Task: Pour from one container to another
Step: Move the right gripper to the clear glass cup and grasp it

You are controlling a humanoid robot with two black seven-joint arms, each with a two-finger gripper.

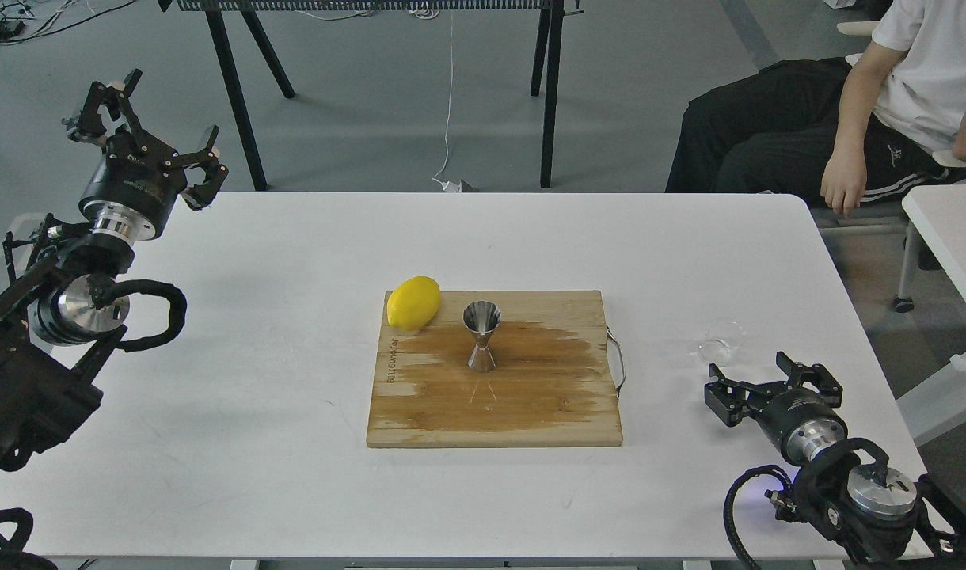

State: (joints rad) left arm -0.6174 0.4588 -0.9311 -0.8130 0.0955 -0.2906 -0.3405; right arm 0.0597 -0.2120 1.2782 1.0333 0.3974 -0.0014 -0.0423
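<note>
The small clear glass cup (pixel 721 341) stands on the white table (pixel 293 443), right of the cutting board. The steel hourglass jigger (pixel 481 336) stands upright near the middle of the wooden cutting board (pixel 522 404). My right gripper (pixel 760 380) is open, low over the table just in front of the cup and a little to its right, its fingers spread wide and not touching the glass. My left gripper (pixel 146 119) is open and raised at the table's far left corner, well away from both.
A yellow lemon (pixel 413 302) lies on the board's back left corner. The board has a metal handle (pixel 616 362) on its right side. A seated person (pixel 871 103) is beyond the table's back right corner. Another white table (pixel 954 229) stands at the right.
</note>
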